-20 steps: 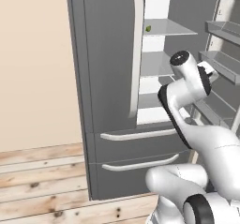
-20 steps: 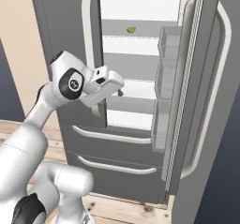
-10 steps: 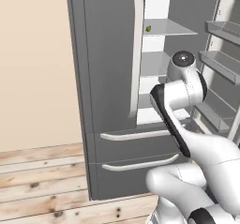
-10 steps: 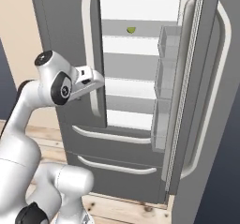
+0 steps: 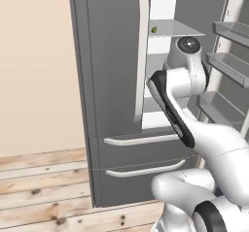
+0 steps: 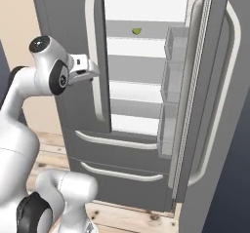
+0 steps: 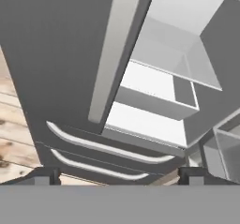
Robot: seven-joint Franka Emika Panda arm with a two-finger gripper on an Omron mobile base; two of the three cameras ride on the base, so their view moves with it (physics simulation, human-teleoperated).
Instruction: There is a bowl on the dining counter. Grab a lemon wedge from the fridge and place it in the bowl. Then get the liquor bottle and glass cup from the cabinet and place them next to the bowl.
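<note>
The fridge (image 6: 63,27) stands with its left door shut and its right door (image 6: 215,105) swung open. A small green-yellow lemon wedge (image 6: 136,31) lies on an upper white shelf inside, also seen as lemon wedge (image 5: 153,29) past the left door's edge. My gripper (image 6: 93,71) is open and empty, level with a middle shelf, just in front of the shut door's long pale handle (image 6: 93,56), below and left of the wedge. In the hand view the gripper (image 7: 119,176) has its tips wide apart and looks at that handle (image 7: 112,54). The bowl, dining counter, cabinet, liquor bottle and glass cup are out of view.
The open door carries clear bins (image 6: 172,86) on its inner side, close to the right of the shelves. Two lower drawers with curved bars (image 6: 117,142) sit below. A beige wall (image 5: 34,66) and plank floor (image 5: 44,187) lie to the left.
My arm has drawn back to the left, taking the open gripper from in front of the fridge shelves to in front of the shut left door's handle. The wedge has not moved.
</note>
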